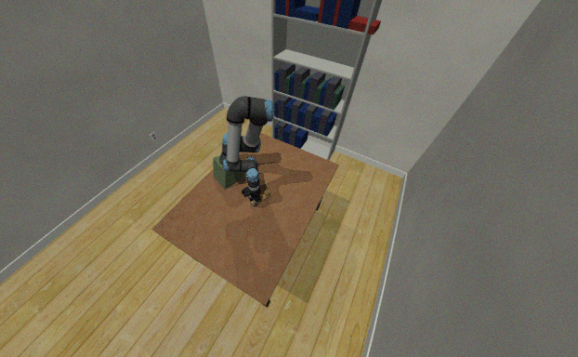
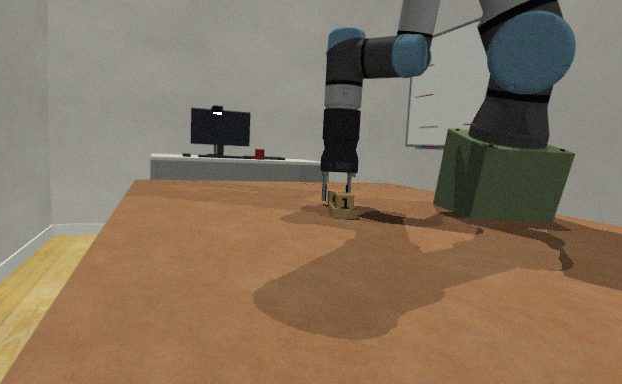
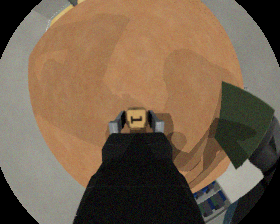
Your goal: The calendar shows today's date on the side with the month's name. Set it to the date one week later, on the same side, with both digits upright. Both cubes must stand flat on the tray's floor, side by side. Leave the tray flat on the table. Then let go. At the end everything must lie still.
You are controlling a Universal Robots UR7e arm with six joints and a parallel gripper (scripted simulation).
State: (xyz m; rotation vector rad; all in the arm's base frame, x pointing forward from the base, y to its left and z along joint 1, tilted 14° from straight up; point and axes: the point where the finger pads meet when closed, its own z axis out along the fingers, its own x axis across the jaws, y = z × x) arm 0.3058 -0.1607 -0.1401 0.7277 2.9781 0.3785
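Observation:
In the exterior view a small wooden cube [image 2: 345,202] shows an upright black 1 and stands on the small wooden tray [image 2: 344,215]. A second wooden piece [image 2: 332,198], partly hidden, stands close at its left with part of a dark mark. My gripper [image 2: 336,194] [image 3: 136,115] points straight down and is open. In the wrist view a wooden cube [image 3: 136,113] with a sideways black 1 on its top shows between the open fingertips, with gaps at both sides. In the top view the wooden pieces [image 1: 266,194] are small and partly hidden by the gripper; their digits cannot be read.
The brown table [image 1: 246,242] [image 2: 195,280] carries the green base block [image 2: 515,185] [image 3: 243,120] of the arm, to the right of the tray in the exterior view. A shelf [image 1: 313,63] stands behind the table. A monitor [image 2: 220,127] stands on a far desk.

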